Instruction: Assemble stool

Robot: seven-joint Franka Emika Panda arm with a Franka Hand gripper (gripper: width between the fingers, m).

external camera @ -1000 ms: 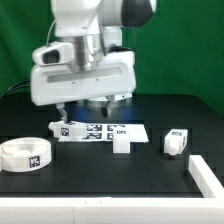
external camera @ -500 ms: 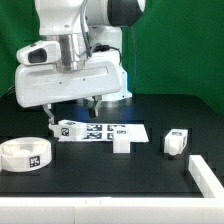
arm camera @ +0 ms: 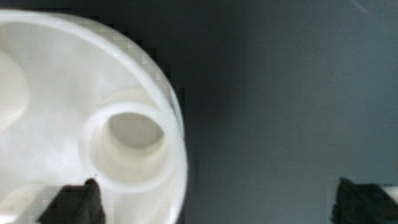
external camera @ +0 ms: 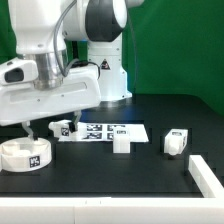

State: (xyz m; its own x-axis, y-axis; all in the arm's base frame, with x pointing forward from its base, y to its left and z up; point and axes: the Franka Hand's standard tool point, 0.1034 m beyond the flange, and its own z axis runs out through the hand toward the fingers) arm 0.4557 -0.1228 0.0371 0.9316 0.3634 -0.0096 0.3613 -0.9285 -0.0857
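exterior view, clock dirs as that view shows them:
- table (external camera: 120, 180): black top, green backdrop (external camera: 185, 50) behind.
- seat (external camera: 25, 154): white round disc w/ a b/w tag on its side wall, lies flat at approx 8 o'clock of the table, near the front edge.
- arm (external camera: 60, 60): large white body over the 9–10 o'clock area.
- tool (external camera: 48, 128): hangs just above the seat, toward the seat's 1 o'clock. fingers spread wide, nothing between them, i.e. released.
- marker board (external camera: 105, 131): flat at table centre.
- small tagged block (external camera: 65, 128): at the board's 9 o'clock end. contact w/ board cannot be told.
- leg 1 (external camera: 122, 141): white, stands at the board's 5 o'clock edge, touching or just beside.
- leg 2 (external camera: 176, 142): tagged, at 3 o'clock of the board, apart from it.
- white part (external camera: 206, 176): at 4 o'clock of the table, cut by the frame edge. type unclear.

wrist view:
- seat (arm camera: 71, 90) seen from above, dished face w/ one round hole (arm camera: 134, 128).
- tool (arm camera: 222, 200): both dark fingertips (arm camera: 75, 200) in view and wide apart. one is over the seat rim, the other over bare table (arm camera: 285, 100). no grip on anything.
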